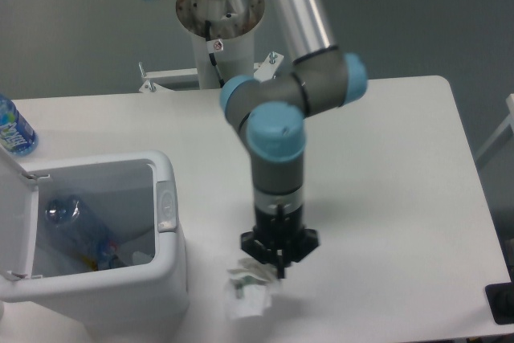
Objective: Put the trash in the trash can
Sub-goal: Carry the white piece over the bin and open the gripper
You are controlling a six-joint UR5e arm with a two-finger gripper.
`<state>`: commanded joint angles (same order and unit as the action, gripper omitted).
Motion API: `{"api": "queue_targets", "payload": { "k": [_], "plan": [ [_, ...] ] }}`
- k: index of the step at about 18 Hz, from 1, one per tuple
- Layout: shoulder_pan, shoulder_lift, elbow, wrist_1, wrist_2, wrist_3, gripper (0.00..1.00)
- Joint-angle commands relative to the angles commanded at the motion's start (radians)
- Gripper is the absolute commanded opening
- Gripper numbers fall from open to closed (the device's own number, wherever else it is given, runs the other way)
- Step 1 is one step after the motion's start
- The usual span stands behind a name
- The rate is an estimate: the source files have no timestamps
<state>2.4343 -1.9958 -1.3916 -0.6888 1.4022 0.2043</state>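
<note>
The gripper (pixel 277 267) appeared to be pinching the crumpled white scrap (pixel 247 293), which hung just off the table (pixel 385 182) to the right of the trash can (pixel 165 279). The lift seemed under way; next the scrap needed carrying left over the open bin and releasing. Inside already lay the crushed bottle (pixel 76 226).

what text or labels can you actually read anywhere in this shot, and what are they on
No text here is legible.
Blue-labelled bottle at the table's left edge: print on the label, too blurred to read.
Crushed bottle inside the trash can: label too small and blurred to read.
Small tag on the robot's base column: a mark, unreadable.
Crumpled white scrap under the gripper: dark specks, no readable words.
</note>
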Motion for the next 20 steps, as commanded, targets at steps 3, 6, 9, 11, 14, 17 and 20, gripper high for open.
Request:
{"api": "queue_targets", "payload": {
  "k": [3,6,9,11,14,17,20],
  "plan": [
    [0.029,0.035,0.065,0.000,-0.052,-0.095,0.00],
    [0.020,0.098,0.065,0.000,-0.144,-0.121,0.00],
    [-0.044,0.170,0.004,-0.003,-0.152,-0.143,0.00],
    [-0.110,0.218,-0.058,-0.005,-0.152,-0.143,0.00],
    [-0.199,0.275,-0.157,-0.005,-0.151,-0.135,0.00],
    [-0.267,0.282,-0.193,-0.009,-0.149,-0.140,0.00],
    [-0.276,0.273,-0.201,-0.006,-0.149,-0.111,0.71]
  ]
}}
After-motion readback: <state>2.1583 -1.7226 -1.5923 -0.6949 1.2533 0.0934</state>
